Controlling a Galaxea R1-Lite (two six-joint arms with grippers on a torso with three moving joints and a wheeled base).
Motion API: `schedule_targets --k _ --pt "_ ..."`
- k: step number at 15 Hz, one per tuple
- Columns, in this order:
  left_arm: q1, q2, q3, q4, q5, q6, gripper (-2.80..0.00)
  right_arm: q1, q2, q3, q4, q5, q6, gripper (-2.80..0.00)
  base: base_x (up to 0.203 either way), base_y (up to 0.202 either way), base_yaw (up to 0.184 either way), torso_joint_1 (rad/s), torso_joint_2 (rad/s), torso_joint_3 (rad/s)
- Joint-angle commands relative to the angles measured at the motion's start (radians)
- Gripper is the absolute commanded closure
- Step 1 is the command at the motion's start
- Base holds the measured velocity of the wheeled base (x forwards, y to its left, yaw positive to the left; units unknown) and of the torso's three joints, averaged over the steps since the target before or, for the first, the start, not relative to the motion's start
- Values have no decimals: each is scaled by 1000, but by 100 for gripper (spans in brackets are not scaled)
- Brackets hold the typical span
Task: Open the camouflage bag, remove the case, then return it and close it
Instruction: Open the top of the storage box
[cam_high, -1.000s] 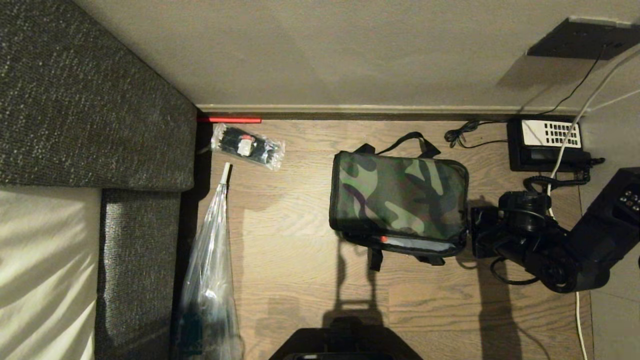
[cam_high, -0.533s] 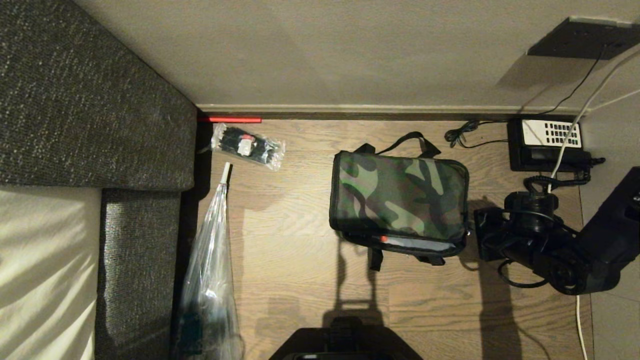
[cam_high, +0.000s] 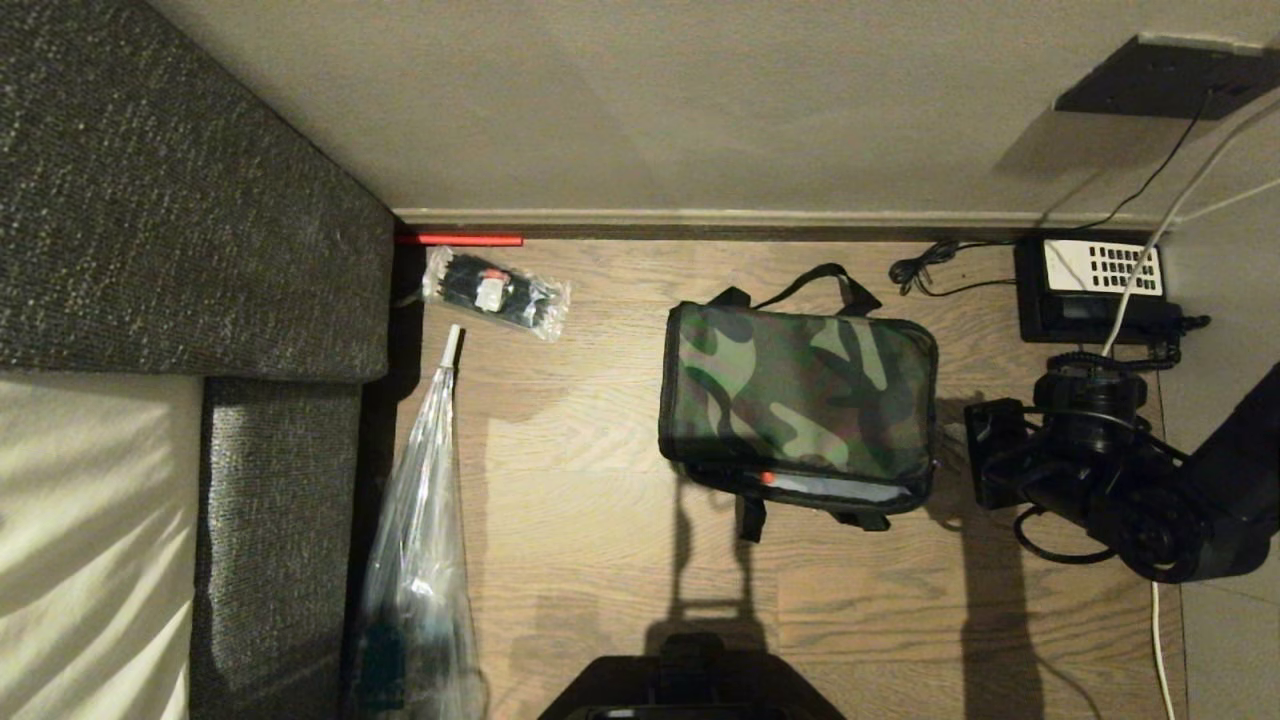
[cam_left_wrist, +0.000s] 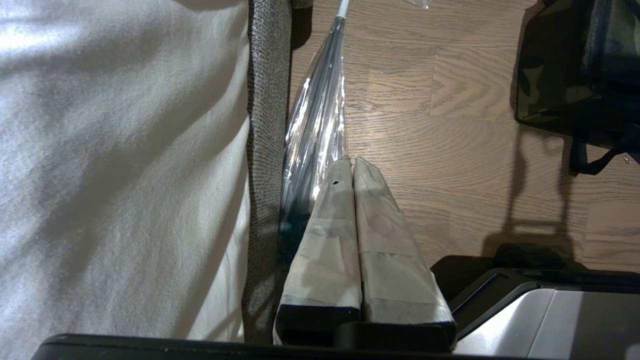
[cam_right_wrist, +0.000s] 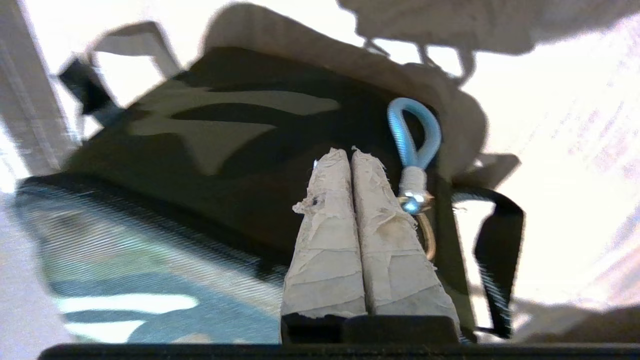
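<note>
My right tool (cam_right_wrist: 351, 152) has its 2 taped fingers pressed flat together with nothing between them, and it hangs just off the right end of the camouflage bag (cam_high: 797, 403), near it without touching that I can see. Beside the fingertips in the right wrist view a pale blue cord loop (cam_right_wrist: 414, 137) on a gold ring hangs at the bag's corner. The bag lies on the wooden floor (cam_high: 600, 480) with its lid down, though a red and pale strip shows along the near edge under the lid; its black strap (cam_high: 815, 280) curls out on the far side toward the wall (cam_high: 650, 100). The case is not visible. Past the bag's far right corner a black desk telephone (cam_high: 1090, 285) sits on the floor by the skirting, cords trailing from it. My left tool (cam_left_wrist: 352, 167) is also closed on nothing, parked high above a long clear plastic sleeve (cam_high: 420, 500) that lies along the grey sofa (cam_high: 180, 200), which carries a pale cushion (cam_high: 90, 540). A small clear packet (cam_high: 495, 290) and a thin red strip (cam_high: 460, 240) lie by the wall.
</note>
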Motion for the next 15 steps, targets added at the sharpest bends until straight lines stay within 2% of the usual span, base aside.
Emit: schedule_targets --k 1,3,7,12,15 --pt "1 0 0 0 1 -1 0 9 18 -15 14 15 7 0 0 0 0 0 0 0" --pt "1 0 0 0 1 -1 0 12 17 -40 35 28 6 -280 0 0 0 0 0 0" --pt "1 0 0 0 1 -1 0 13 18 -18 24 23 24 -280 0 0 0 0 0 0" --pt "1 0 0 0 1 -1 0 12 16 0 37 -7 199 -280 0 0 0 0 0 0" --pt "1 0 0 0 1 -1 0 17 14 -9 37 -13 228 -280 0 0 0 0 0 0"
